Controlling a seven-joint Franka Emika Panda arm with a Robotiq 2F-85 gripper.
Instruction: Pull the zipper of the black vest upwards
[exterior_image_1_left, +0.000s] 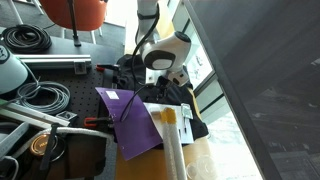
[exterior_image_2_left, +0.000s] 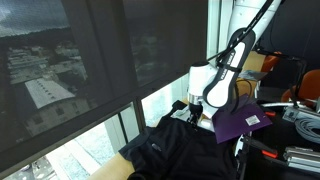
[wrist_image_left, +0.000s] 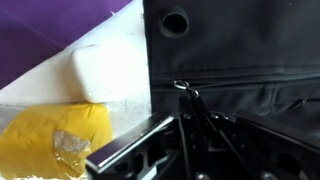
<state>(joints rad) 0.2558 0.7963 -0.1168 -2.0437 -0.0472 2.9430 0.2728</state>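
Note:
The black vest (exterior_image_2_left: 175, 150) lies rumpled on the table by the window; it also shows in an exterior view (exterior_image_1_left: 190, 112) and fills the right of the wrist view (wrist_image_left: 245, 45). Its zipper line runs across the fabric. The small metal zipper pull (wrist_image_left: 183, 88) sticks out just past my fingertips. My gripper (wrist_image_left: 186, 104) is shut, its two fingers pinched together on the zipper pull. In both exterior views the gripper (exterior_image_1_left: 165, 88) (exterior_image_2_left: 190, 108) points down onto the vest's edge beside the purple sheet.
A flat purple sheet (exterior_image_1_left: 130, 120) (exterior_image_2_left: 240, 122) (wrist_image_left: 60, 25) lies next to the vest. A white block (wrist_image_left: 105, 70) and the yellow-taped end of a roll sit beside the vest's edge. Coiled black cables (exterior_image_1_left: 30, 40) lie further off. The window (exterior_image_2_left: 90, 70) is close behind.

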